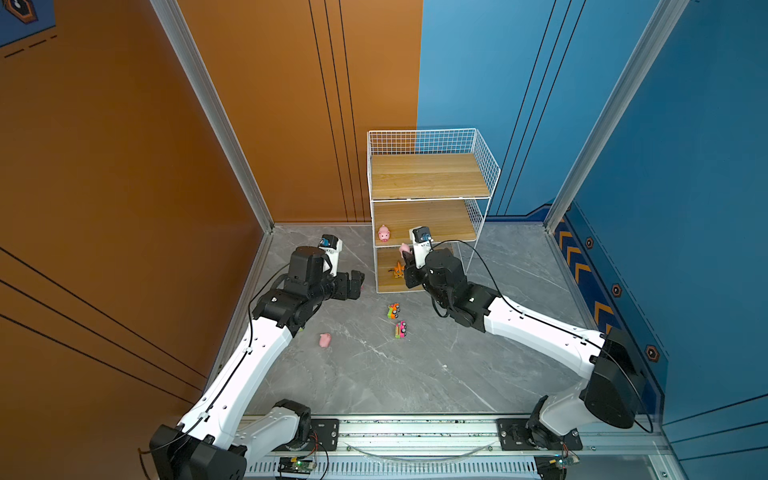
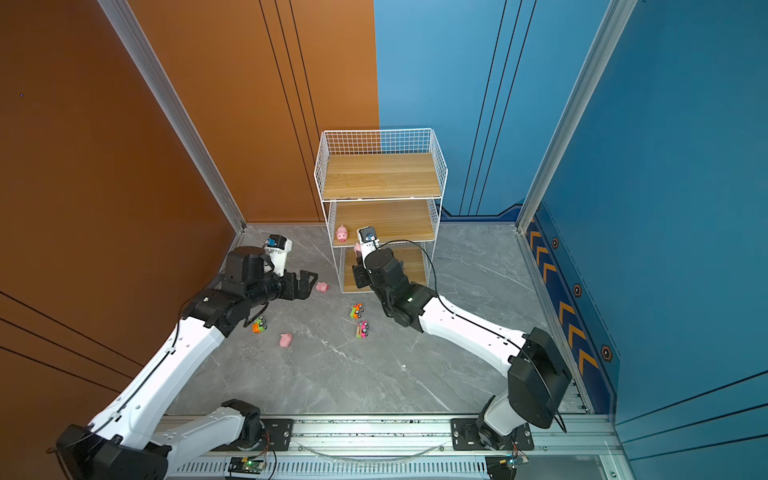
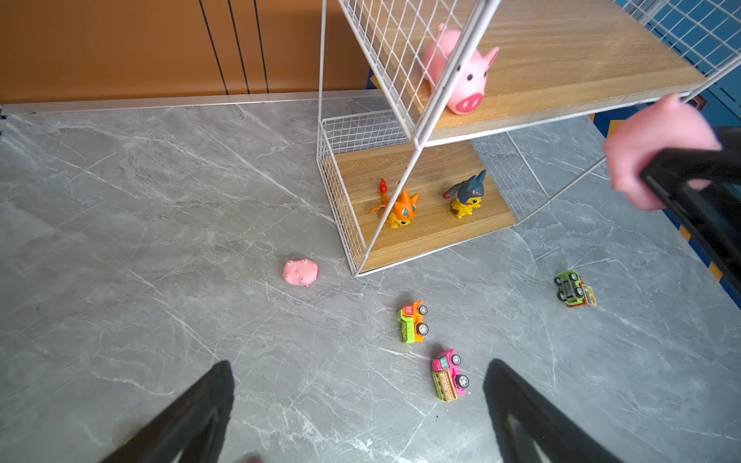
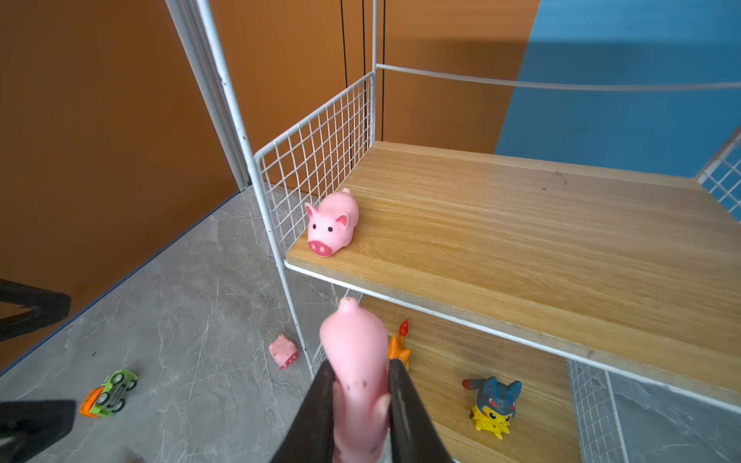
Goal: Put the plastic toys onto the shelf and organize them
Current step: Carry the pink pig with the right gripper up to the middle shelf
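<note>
Four pink pigs are showing. The standing pig (image 4: 333, 224) is sitting at the front left corner of the middle board (image 4: 521, 248) of the three-tier wire shelf (image 2: 382, 176). The right gripper (image 4: 361, 364) is squeezing the held pig (image 4: 355, 340) just off that board's front edge. The corner pig (image 2: 322, 286) is lying on the bench (image 2: 374, 374) beside the shelf's front left foot, and the front pig (image 2: 285, 340) is lying nearer the bench's front edge. Four toy cars are lying on the bench: an orange-and-green car (image 3: 413, 322) and a pink car (image 3: 449, 375) in front of the shelf, a green car (image 3: 575, 288) tipped over to their right, and an orange car (image 2: 257, 325) beside the left arm (image 2: 187, 345). An orange flame-tailed figure (image 3: 397, 208) and a blue-and-yellow figure (image 3: 467, 196) are standing on the bottom board (image 3: 433, 240). The left gripper (image 2: 311, 284) is hanging spread wide and empty near the corner pig. The bench is showing grey marbling. Orange panels (image 2: 124, 166) are closing the left and back and blue panels (image 2: 665, 166) the back and right, with a metal rail (image 2: 374, 428) running along the front edge.
</note>
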### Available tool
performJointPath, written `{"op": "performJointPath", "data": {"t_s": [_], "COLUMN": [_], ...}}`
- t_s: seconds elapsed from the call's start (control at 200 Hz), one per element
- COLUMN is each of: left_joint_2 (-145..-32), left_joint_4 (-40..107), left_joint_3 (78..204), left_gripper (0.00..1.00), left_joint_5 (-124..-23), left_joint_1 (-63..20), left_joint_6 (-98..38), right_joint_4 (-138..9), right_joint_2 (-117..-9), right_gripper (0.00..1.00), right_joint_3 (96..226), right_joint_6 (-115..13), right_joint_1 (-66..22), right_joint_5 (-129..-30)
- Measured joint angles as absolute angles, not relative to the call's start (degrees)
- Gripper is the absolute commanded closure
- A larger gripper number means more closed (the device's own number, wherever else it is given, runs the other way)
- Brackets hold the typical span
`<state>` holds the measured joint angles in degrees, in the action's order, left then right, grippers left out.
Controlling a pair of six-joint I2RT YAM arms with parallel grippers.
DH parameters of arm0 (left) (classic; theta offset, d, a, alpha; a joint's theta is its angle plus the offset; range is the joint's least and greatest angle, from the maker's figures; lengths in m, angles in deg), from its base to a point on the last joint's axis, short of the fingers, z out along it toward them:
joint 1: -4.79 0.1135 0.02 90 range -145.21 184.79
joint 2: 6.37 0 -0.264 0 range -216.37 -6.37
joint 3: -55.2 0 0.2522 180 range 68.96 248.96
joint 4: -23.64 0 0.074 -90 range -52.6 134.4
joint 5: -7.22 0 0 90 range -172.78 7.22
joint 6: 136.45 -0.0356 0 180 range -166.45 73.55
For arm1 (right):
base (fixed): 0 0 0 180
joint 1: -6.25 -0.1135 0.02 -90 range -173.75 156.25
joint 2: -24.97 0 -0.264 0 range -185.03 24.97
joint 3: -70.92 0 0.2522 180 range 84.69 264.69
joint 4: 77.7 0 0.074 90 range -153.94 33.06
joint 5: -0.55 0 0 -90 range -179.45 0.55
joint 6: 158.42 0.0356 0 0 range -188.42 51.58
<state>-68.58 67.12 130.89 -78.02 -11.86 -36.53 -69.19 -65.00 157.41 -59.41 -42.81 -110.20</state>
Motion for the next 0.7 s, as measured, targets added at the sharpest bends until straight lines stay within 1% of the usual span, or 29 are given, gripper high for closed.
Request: {"op": "performJointPath", "data": {"t_s": [0.19,0.701], "left_joint_2": [-67.6,-66.7], "left_joint_4": [67.1,67.1], "left_joint_3": [130.8,130.8], "left_gripper": [0.02,0.02], "left_joint_5": [-78.0,-78.0], "left_joint_1": [-11.6,-11.6], "left_joint_6": [-36.5,-36.5], "right_joint_4": [-67.6,-69.1], "right_joint_2": [-69.2,-73.8], "right_gripper": [0.76,0.76], "right_joint_3": [161.8,167.5], "right_joint_6": [-58.5,-57.0], "right_joint_1": [-42.8,-42.8], "right_joint_5": [-113.7,-121.4]}}
